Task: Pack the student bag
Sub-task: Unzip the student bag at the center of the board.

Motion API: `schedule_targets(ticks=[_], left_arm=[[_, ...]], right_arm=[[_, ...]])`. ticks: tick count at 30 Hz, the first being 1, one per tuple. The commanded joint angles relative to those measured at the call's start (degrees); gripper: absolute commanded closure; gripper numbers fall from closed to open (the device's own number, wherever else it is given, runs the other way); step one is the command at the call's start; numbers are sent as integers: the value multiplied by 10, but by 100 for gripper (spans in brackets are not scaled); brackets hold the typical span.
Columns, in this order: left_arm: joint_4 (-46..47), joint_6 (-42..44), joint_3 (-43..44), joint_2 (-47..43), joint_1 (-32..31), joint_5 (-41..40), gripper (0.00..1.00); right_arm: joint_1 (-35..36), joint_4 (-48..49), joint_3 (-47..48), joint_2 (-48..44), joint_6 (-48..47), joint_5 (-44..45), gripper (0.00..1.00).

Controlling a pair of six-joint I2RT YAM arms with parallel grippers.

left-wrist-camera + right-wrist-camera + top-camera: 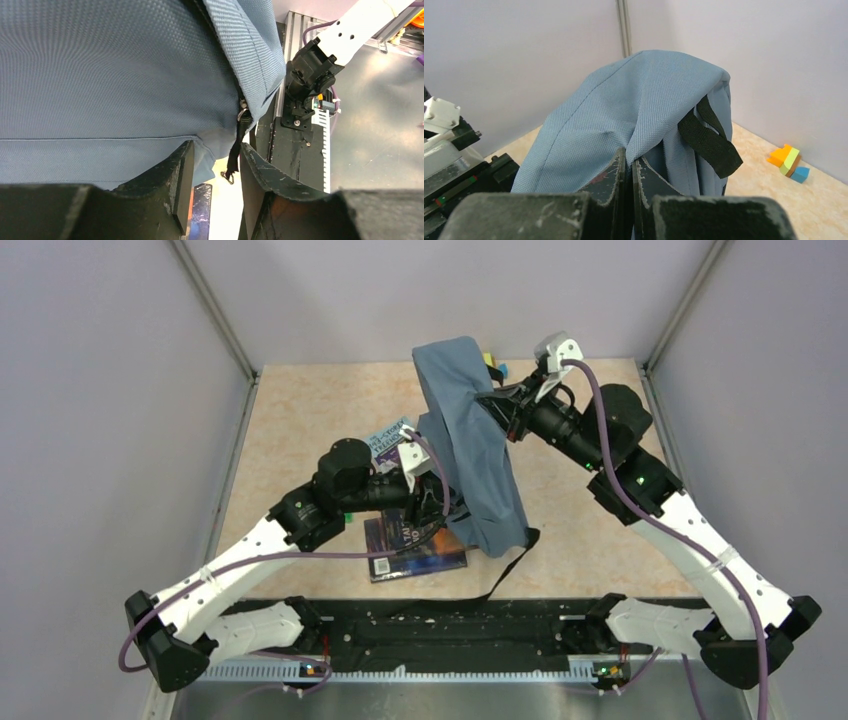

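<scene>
Right gripper (629,160) pinches a fold of the grey-blue student bag (624,100), which hangs limp, black strap (710,146) dangling; left gripper (217,161) half-open around its zipper pull (238,134).

Print on the dark book (420,552) (blurred) cannot be read.

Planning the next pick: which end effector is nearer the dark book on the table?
Left. The left end effector is right above the book; the right end effector pinches the student bag farther back.
</scene>
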Motion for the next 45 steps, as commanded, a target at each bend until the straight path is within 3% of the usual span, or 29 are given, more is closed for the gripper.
schedule_targets(ticks=[1, 9, 21, 25, 29, 30, 36, 45], left_arm=[[19, -10, 7, -13, -5, 31, 56], [19, -12, 9, -30, -5, 39, 51], [9, -3, 9, -5, -5, -17, 51], [15, -11, 9, 3, -5, -13, 62], [10, -13, 14, 9, -5, -11, 97], [10, -14, 15, 7, -5, -13, 100], [29, -24, 8, -15, -5, -29, 100], [46, -43, 35, -1, -5, -31, 100]], right_arm=[[-3, 105, 20, -8, -4, 38, 100], [-3, 103, 24, -7, -6, 43, 100], [-3, 106, 19, -19, -4, 15, 100], [-3, 105, 15, -21, -13, -8, 100], [-3, 101, 10, -23, -24, -15, 100], [-3, 98, 11, -22, -30, -15, 100], [-3, 46, -3, -24, -110, -47, 100], [-3, -28, -37, 5, -154, -132, 100]])
